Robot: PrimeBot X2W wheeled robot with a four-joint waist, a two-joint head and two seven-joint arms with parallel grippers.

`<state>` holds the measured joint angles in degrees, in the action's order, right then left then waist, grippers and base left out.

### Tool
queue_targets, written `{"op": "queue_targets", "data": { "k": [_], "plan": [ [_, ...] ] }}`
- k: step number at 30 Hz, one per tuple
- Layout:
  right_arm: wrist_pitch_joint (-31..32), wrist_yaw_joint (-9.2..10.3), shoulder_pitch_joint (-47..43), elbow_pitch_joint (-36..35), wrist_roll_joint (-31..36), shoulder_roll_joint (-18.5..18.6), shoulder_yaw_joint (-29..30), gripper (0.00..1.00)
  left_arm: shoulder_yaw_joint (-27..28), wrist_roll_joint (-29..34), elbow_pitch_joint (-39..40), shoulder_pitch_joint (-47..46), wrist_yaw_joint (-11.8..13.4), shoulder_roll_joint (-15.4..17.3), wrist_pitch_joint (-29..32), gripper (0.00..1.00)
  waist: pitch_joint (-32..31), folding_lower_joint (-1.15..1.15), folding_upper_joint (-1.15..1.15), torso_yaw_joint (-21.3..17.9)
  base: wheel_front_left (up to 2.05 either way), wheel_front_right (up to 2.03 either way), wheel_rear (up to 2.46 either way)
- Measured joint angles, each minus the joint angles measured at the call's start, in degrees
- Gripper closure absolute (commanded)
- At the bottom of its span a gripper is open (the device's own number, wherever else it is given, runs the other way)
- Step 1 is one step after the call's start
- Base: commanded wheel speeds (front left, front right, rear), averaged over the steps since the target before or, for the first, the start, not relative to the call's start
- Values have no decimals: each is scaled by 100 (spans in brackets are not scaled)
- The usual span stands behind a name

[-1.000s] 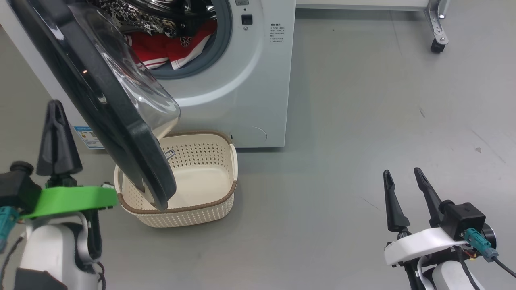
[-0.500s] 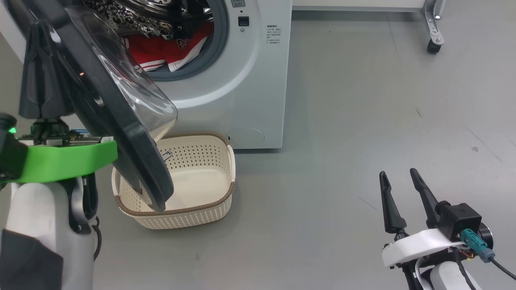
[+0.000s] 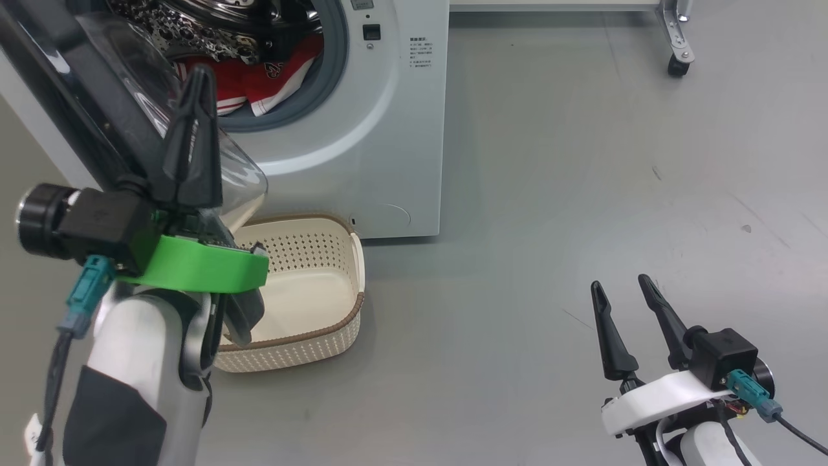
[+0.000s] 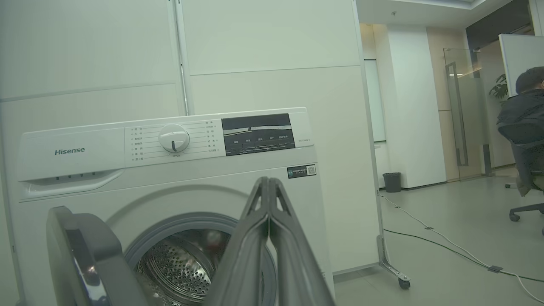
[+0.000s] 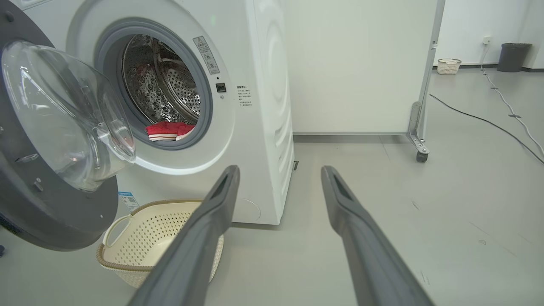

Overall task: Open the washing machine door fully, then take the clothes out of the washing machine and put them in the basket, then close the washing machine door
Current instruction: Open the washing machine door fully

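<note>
Grey floor (image 3: 550, 194) spreads ahead in the head view, with the washing machine (image 3: 388, 129) at upper left. The washing machine door (image 3: 84, 110) stands swung open to the left, its lower edge overlapping the near side of the cream basket (image 3: 304, 353), which sits on the floor just before the machine. Red clothes (image 3: 272, 84) lie at the drum mouth. The left gripper (image 3: 199, 77) is raised in front of the door's glass, fingers pressed together on nothing. The right gripper (image 3: 619, 283), low at right, is spread wide and empty.

Left wrist view: white wall panels (image 4: 263, 51) back the machine's control dial (image 4: 173, 138). The pinched fingers rise before the steel drum (image 4: 182, 263), and a seated person (image 4: 527, 102) is at far right.

Right wrist view: the parted fingers frame bare floor. The clothes rest at the gasket's lower lip, and the basket sits below the door.
</note>
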<state>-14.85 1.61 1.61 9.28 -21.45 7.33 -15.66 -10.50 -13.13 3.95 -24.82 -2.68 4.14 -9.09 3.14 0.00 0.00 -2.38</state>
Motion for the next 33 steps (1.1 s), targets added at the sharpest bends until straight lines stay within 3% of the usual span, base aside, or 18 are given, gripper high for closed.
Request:
{"op": "queue_targets", "data": {
  "k": [11,16,33],
  "plan": [
    [0,-55,24,46,45,-18,74,0,-280,-157,-912,678,-7,-93,539,100,42,0,0,-245,0,0,0],
    [0,-102,27,59,53,-37,79,0,-227,-196,-1325,877,153,-104,787,100,86,0,0,-324,0,0,0],
    [0,-204,29,101,107,-119,181,0,-32,-267,-1850,895,421,-119,800,100,207,0,0,-430,0,0,0]
  ]
}}
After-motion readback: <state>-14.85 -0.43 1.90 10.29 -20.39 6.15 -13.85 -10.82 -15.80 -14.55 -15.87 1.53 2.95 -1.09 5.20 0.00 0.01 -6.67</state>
